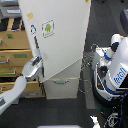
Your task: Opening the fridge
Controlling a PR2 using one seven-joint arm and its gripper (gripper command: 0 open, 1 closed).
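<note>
**Fridge door, partly swung open**

Fridge (60,40): tall, white, green-android sticker (48,28) on upper door, just right of the gripper (38,64). Gripper pinches the door's left edge. Wooden drawer cabinet (14,55) behind gripper. White-and-blue robot (112,67) well right.

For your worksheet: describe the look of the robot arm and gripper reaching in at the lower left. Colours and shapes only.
The arm is a smooth, light grey-white rounded shell. Its gripper is darker: grey-silver metal with black parts, tapering into blunt fingers. No cables or markings can be made out on it at this resolution.
</note>
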